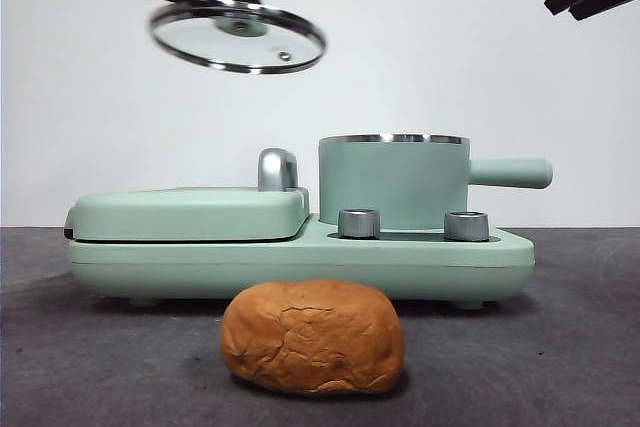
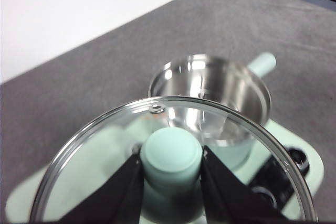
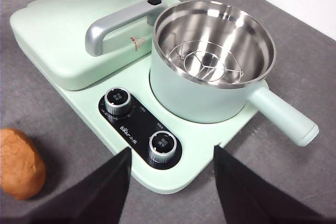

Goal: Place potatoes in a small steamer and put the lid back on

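Note:
The orange-brown, cracked potato [image 1: 313, 336] [image 3: 19, 162] lies on the grey table in front of the appliance. The mint-green small steamer [image 1: 394, 181] [image 3: 212, 64] stands uncovered on the right of the base, a wire rack in its steel bowl; its handle points right. High above the griddle section hangs the glass lid [image 1: 238, 36] [image 2: 173, 153], tilted, with my left gripper [image 2: 171, 166] shut on its mint-green knob. My right gripper [image 3: 170, 182] is open with nothing between its jaws, hovering high to the right of the appliance, and shows as a dark tip at the top right corner of the front view.
The mint-green appliance base [image 1: 300, 262] carries a flat hinged griddle cover [image 1: 190, 212] with a steel handle [image 3: 118, 24] on the left, and two steel dials [image 1: 359, 223] [image 1: 466, 226] in front of the pot. Grey table lies all around.

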`<state>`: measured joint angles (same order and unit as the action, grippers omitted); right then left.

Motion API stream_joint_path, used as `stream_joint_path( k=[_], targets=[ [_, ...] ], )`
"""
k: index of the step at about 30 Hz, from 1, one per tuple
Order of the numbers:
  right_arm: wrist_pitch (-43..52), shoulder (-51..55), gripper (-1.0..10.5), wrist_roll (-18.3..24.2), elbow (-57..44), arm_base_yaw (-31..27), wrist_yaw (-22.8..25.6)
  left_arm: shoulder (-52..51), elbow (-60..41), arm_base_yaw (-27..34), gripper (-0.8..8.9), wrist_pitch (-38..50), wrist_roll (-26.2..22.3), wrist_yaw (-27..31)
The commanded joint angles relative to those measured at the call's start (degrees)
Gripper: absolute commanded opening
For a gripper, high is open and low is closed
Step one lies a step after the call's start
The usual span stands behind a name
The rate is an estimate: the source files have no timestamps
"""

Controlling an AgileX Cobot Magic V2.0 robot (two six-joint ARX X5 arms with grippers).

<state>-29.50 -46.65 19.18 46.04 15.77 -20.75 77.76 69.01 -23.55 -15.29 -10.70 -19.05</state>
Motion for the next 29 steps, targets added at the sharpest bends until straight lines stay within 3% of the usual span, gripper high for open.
stream_joint_path(
  k=[1,8,15,29],
  targets=[
    [0.07,-0.48,2.5,-0.74,0.85,0.35,0.15,-4.83,-3.96,0.48,0.13,1.64,2.97,-0.42],
    [-1.29,-0.48,2.5,-0.70,0.85,1.75,-0.22,-18.08,-16.59,1.73,0.13,1.53,7.43,2.49],
    [-3.28,-2.21,2.5,2.86,0.85,8.46,-0.50,-29.03,-22.84,1.95,0.13,0.42,11.74,7.52],
    [-1.62,-19.54,3.0,4.07,0.85,25.86,-0.22,-32.13,-22.84,1.95,0.13,-2.32,13.18,7.91]
  ],
)
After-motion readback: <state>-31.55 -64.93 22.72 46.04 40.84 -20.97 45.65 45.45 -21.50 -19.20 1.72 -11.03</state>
